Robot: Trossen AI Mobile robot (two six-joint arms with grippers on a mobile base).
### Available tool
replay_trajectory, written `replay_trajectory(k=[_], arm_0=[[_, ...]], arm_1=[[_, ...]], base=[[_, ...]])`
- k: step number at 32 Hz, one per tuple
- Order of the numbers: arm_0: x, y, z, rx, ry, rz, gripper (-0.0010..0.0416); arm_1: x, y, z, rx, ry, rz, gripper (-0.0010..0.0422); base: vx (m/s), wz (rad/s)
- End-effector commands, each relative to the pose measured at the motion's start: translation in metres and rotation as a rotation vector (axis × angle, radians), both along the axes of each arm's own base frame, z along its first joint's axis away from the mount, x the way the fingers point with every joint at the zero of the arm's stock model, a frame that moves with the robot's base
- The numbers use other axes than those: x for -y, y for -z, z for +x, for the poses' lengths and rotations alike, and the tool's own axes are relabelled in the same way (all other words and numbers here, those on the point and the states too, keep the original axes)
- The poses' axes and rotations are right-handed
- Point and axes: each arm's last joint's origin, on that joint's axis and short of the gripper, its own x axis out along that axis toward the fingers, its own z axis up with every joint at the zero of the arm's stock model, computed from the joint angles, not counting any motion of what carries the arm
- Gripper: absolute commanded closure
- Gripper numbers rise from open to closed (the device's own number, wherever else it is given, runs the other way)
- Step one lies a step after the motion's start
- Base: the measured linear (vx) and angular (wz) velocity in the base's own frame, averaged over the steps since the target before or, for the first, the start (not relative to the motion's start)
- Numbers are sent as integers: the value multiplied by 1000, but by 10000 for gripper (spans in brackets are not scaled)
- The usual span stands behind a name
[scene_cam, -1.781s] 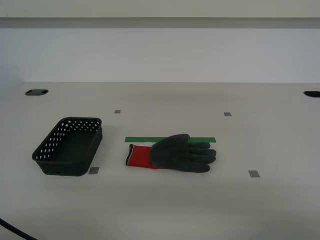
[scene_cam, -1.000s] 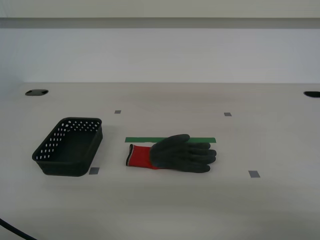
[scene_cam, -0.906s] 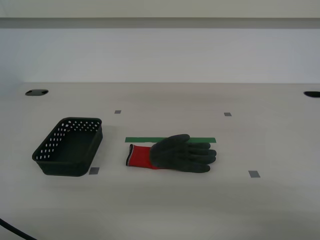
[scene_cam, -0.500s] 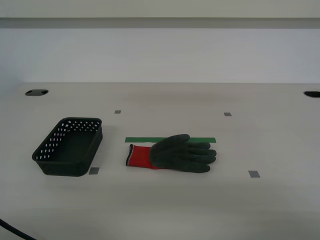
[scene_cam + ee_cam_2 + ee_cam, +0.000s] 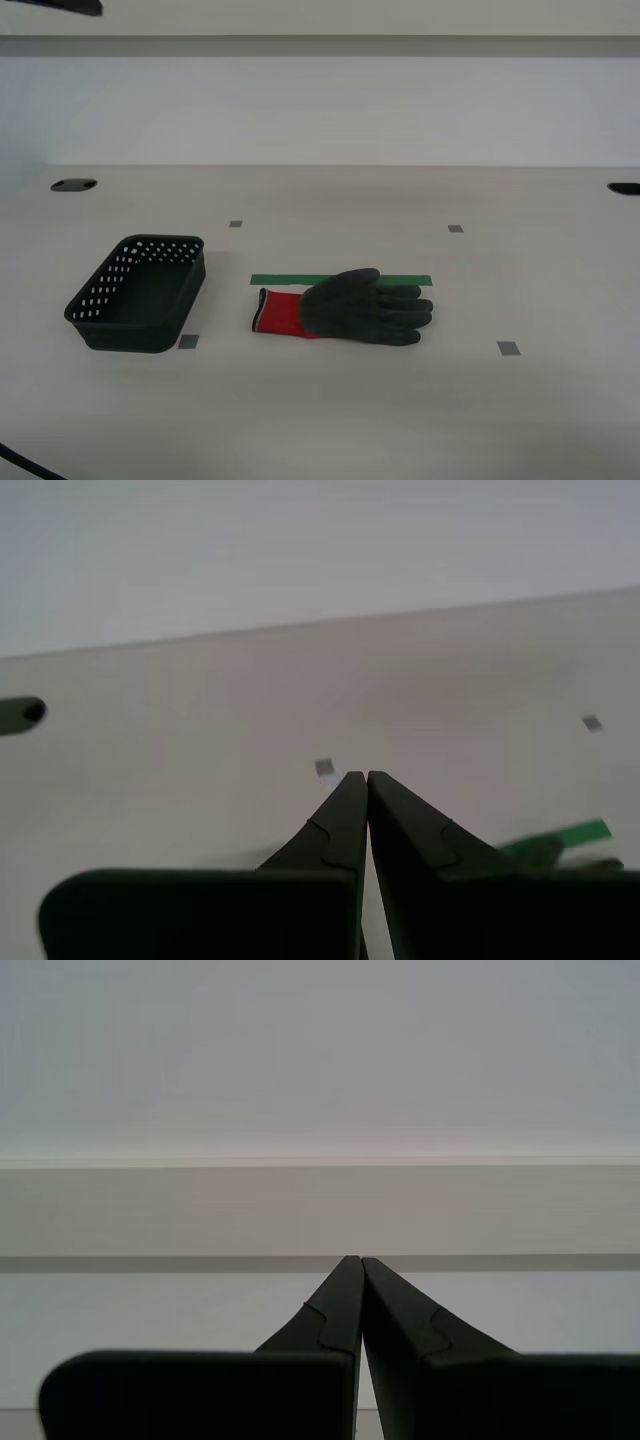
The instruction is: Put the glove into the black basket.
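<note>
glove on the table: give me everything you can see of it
The dark grey rubbery work glove with a red knit cuff lies flat on the pale table, fingers toward the exterior view's right, cuff toward the black perforated plastic basket, apart from it. Its far edge meets a green tape strip. No gripper touches it.

surface: pale, wood-grained, wide, reaching back to a light wall
green tape strip: flat on the surface, running along the exterior view's left-right line
grey squares: four small markers stuck flat, at and
dark holes: one at each far corner of the surface, and
cable: thin, dark, at the near corner on the exterior view's left
</note>
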Motion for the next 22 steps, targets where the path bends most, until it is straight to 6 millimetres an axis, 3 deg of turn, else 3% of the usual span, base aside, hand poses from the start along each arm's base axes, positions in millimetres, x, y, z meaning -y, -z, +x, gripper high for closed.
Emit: replay_trajectory(k=[1, 6, 16, 22], arm_0=[[0, -1, 0, 3, 0, 0, 405], [0, -1, 0, 3, 0, 0, 405], [0, -1, 0, 2, 0, 0, 405], [0, -1, 0, 4, 0, 0, 405]], arm_1=[[15, 10, 5, -76, 57, 15, 412], [39, 29, 16, -201, 136, 48, 412], [67, 72, 36, -460, 205, 132, 412], [85, 119, 42, -624, 246, 195, 412]], base=[[0, 0], [0, 0], [0, 0], [0, 0]])
